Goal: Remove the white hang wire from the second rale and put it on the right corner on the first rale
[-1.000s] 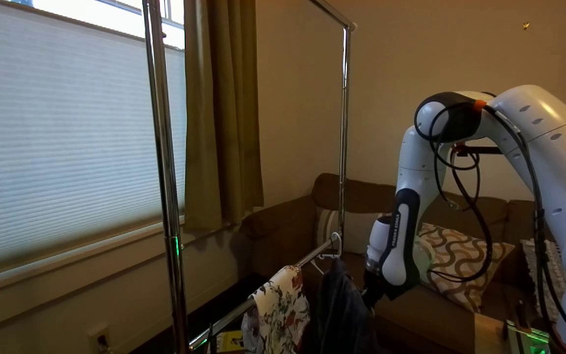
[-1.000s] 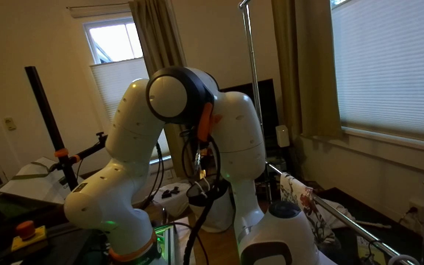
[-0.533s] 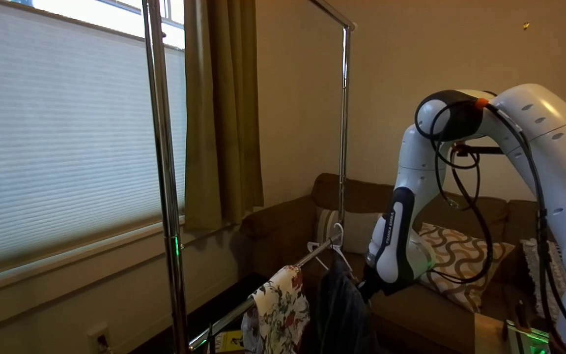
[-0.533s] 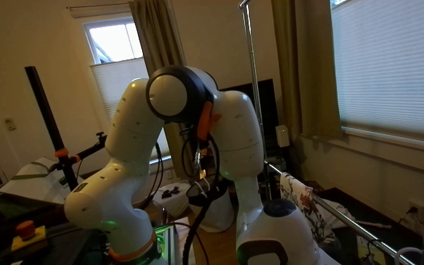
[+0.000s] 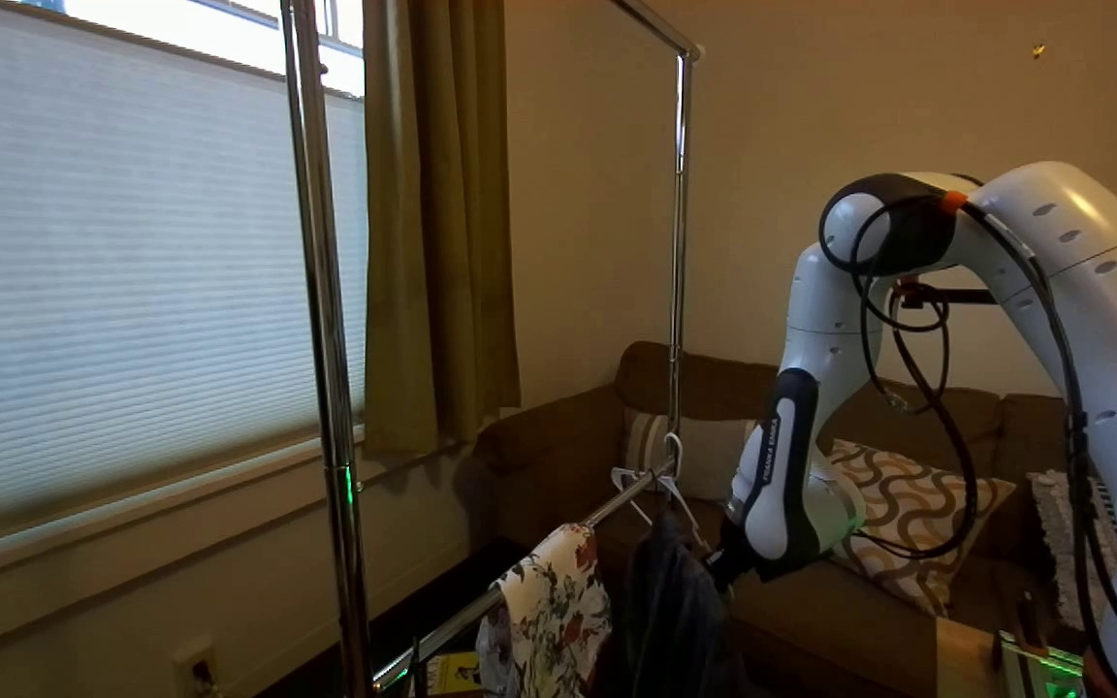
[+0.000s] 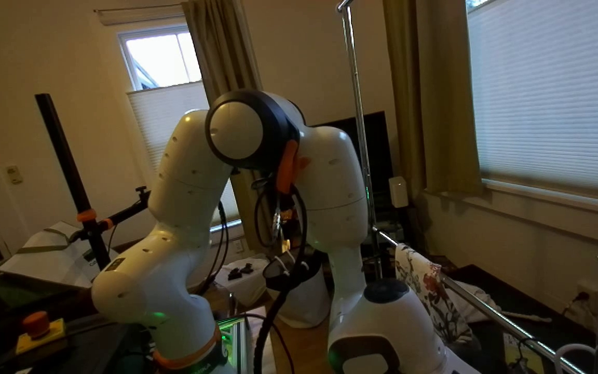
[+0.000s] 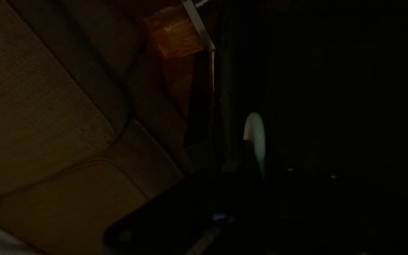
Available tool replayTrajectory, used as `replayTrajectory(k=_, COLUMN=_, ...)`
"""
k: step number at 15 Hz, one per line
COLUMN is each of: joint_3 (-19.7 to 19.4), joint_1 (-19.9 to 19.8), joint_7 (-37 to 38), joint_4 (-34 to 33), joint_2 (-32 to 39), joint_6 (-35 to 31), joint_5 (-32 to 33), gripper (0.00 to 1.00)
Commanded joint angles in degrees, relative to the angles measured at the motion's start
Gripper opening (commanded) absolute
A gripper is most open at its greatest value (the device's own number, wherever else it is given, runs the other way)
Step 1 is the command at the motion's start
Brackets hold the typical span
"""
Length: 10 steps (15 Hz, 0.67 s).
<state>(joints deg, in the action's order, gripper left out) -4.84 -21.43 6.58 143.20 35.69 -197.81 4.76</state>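
Near the lower crossbar, claw clenched on one arm of the white hanger. Hook above the lower crossbar's end at the upright; touching or clear, can't tell. A floral cloth drapes over it; a dark garment hangs below, its edge by the claw, contact unclear. Open room above, up to the top crossbar.

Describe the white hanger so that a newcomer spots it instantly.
Find the tall silver garment rack in an exterior view, then follow its lower crossbar away from the camera. Near the far upright, a curved hook tops the white hanger. Unlike the neighbouring floral cloth and dark garment, it is thin, white and open in outline.
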Motion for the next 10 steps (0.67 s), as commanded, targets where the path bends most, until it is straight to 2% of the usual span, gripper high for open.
replayTrajectory(k=1, joint_3=0.50, joint_1=-0.16, joint_7=-1.11, joint_4=0.06, joint_2=-0.09, joint_6=0.08, joint_5=-1.33, gripper=0.08)
replayTrajectory(k=4, joint_3=0.49, joint_1=-0.15, joint_7=-1.11, joint_4=0.07, joint_2=-0.10, joint_6=0.08, joint_5=-1.33, gripper=0.08)
replayTrajectory(k=5, joint_3=0.49, joint_1=-0.15, joint_7=-1.11, joint_4=0.07, joint_2=-0.10, joint_6=0.08, joint_5=-1.33, gripper=0.02)
replayTrajectory(k=7, joint_3=0.01, joint_1=0.80, joint_7=-0.82, joint_4=0.45, joint_2=-0.23, joint_6=-1.35, joint_5=-2.16, gripper=0.02)
replayTrajectory(k=10, joint_3=-1.08, joint_1=2.55, joint_7=-0.23, joint_4=2.86, joint_2=-0.89, joint_6=-7.62, joint_5=-4.32, gripper=0.02)
